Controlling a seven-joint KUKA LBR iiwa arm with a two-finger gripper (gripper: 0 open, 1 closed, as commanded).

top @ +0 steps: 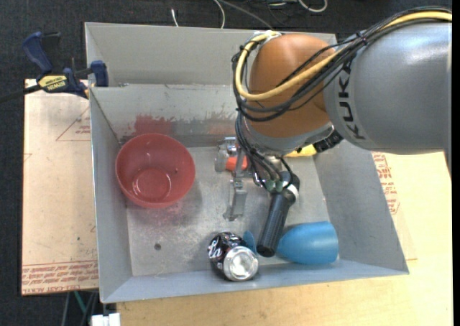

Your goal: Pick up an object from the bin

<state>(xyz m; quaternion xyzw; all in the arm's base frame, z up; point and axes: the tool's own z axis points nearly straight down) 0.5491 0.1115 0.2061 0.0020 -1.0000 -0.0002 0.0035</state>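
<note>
My gripper (233,206) reaches down from under the orange wrist cover to the bin's floor near the middle, with nothing seen in it. Just to its right lies a black cylinder (274,222) with a white end, tilted and resting on a blue rounded plastic thing (309,243) at the front right. A crushed silver and black can (233,257) lies against the front wall, a little below the gripper. A red bowl (155,170) stands upright to the left, apart from the gripper.
A small yellow thing (306,149) peeks out from under the arm at the right wall. The arm and its orange cover hang over the back right of the bin. Bare floor lies between the bowl and the gripper.
</note>
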